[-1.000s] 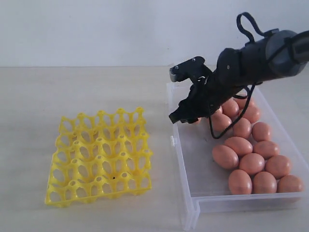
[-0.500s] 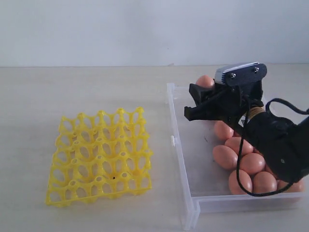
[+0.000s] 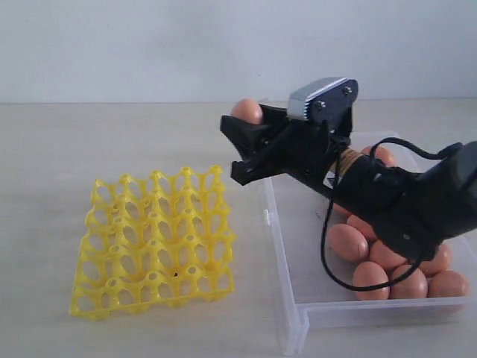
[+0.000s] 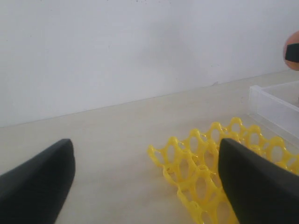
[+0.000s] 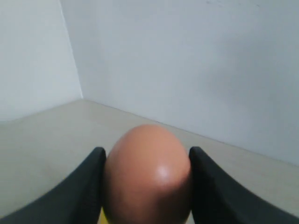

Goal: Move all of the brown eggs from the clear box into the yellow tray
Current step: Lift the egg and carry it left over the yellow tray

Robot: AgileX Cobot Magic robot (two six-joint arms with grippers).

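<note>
My right gripper (image 3: 242, 138) is shut on one brown egg (image 3: 247, 111), held in the air above the gap between the clear box (image 3: 287, 253) and the yellow tray (image 3: 153, 239). The right wrist view shows that egg (image 5: 147, 175) pinched between both black fingers. Several more brown eggs (image 3: 387, 257) lie along the box's right side, partly hidden by the arm. The tray's cups hold nothing. My left gripper (image 4: 147, 182) is open and well above the table, with nothing between its fingers. It does not show in the exterior view.
The pale table (image 3: 89, 142) spreads around tray and box, with a plain white wall (image 3: 149, 45) behind. No eggs lie along the box's left wall. A black cable (image 3: 332, 253) loops from the right arm over the box.
My right gripper has risen out of the box with an egg and swung left, from over the box's far left corner to above the gap beside the tray.
</note>
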